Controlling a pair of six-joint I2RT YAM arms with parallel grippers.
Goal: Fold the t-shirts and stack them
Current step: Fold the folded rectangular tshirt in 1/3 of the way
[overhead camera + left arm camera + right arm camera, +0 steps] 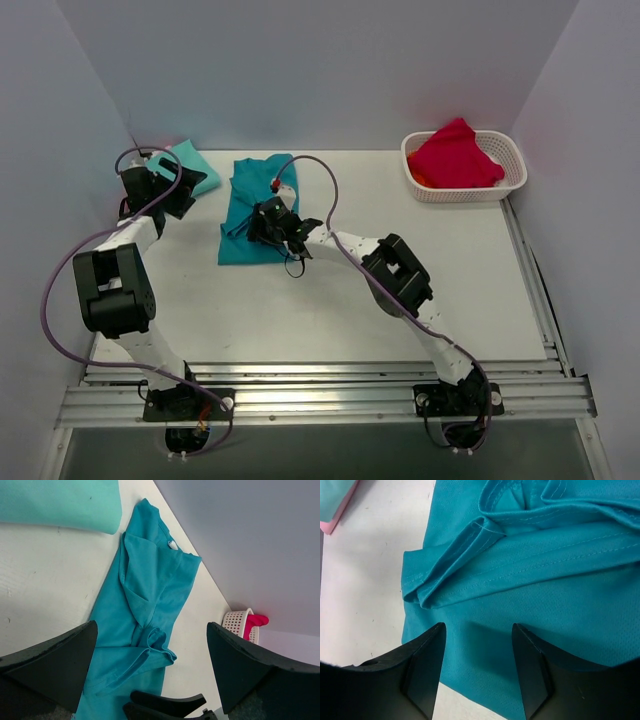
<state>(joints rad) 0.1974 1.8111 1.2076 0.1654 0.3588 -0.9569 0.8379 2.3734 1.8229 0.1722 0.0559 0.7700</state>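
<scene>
Right wrist shows pink edge (pixel 336 519), perhaps shirt.

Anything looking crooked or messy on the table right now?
Yes: the teal shirt lies unevenly folded, with its edge bunched into ridges just ahead of the right gripper. The pink shirt is heaped loose in the basket.

A: Where is there room around the deep teal cloth t-shirt (pixel 250 215)?

B: From its 3 to 6 o'clock the bare white table (pixel 250 300) lies open, crossed by the right arm (pixel 400 275) slanting in from 5 o'clock.

A: And what blocks?

B: At 9 o'clock the left gripper (pixel 185 190) stands in the narrow strip beside the folded mint-green shirt (pixel 195 160). The white slotted plastic basket (pixel 470 192) sits well apart at 3 o'clock. The grey back wall (pixel 320 70) closes 12.
</scene>
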